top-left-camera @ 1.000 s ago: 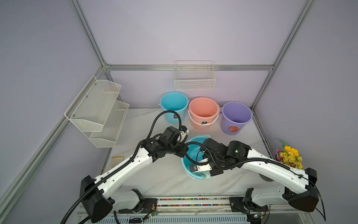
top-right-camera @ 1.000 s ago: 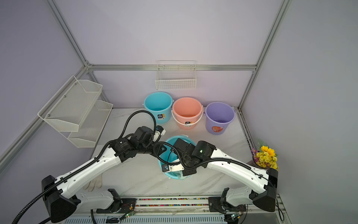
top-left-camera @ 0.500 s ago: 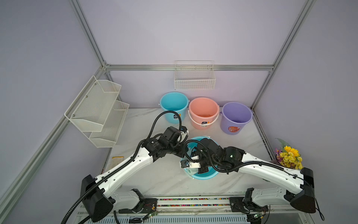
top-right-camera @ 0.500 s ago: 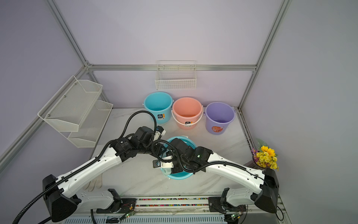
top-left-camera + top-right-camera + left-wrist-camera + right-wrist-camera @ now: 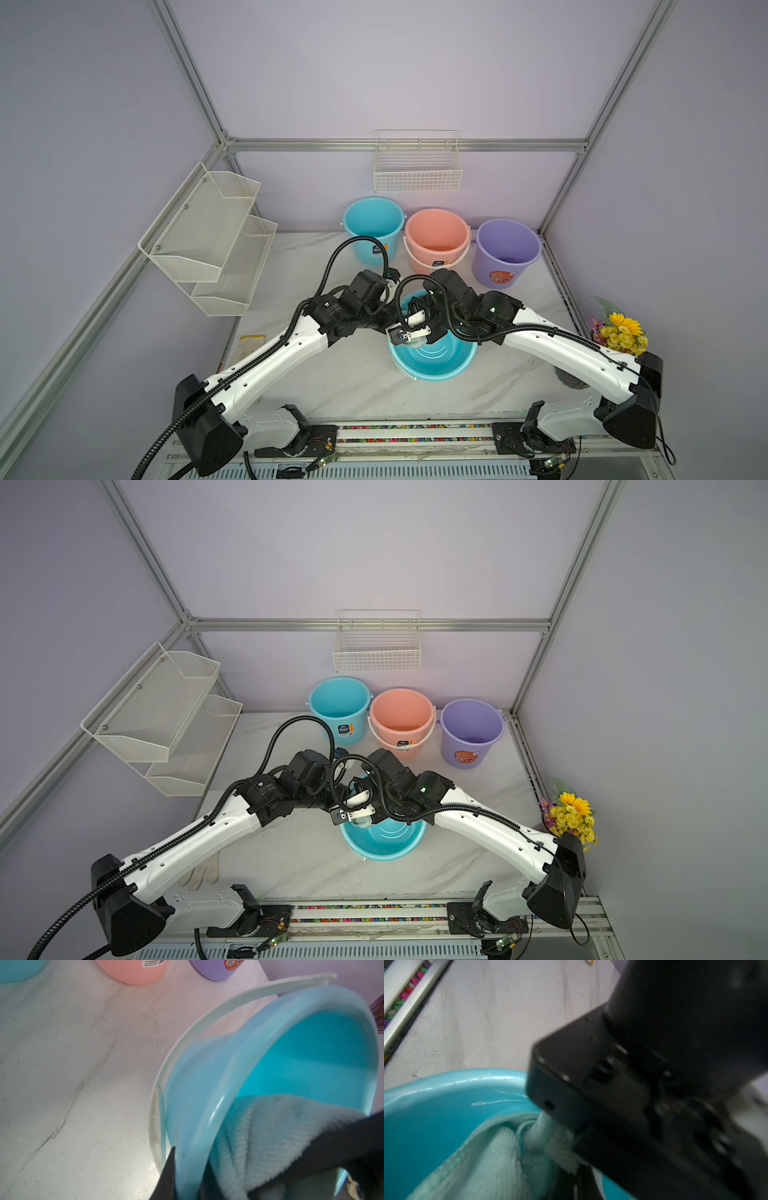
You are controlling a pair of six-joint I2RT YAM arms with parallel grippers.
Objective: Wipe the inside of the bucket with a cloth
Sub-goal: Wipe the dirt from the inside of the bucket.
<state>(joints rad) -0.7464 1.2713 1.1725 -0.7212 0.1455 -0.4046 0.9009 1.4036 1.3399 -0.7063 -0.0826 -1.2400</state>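
Wiping looks under way, not finished. The bucket (image 5: 432,368) sits near the middle of the bench. The left tool (image 5: 188,1174) is pinched shut on its rim, one finger outside the wall and one inside. The right tool (image 5: 578,1180) is closed tight on the cloth (image 5: 270,1136), which is bunched inside the bucket against the wall near that rim. The bucket's floor and far wall lie bare. Whether they are wiped I cannot tell, so I judge that much of the round is left.

Count:
- four buckets: this one, plus the blue bucket (image 5: 374,249), pink bucket (image 5: 436,258) and purple bucket (image 5: 505,270) along the back edge
- one cloth
- one glove (image 5: 199,870) at the front left corner
- two tools
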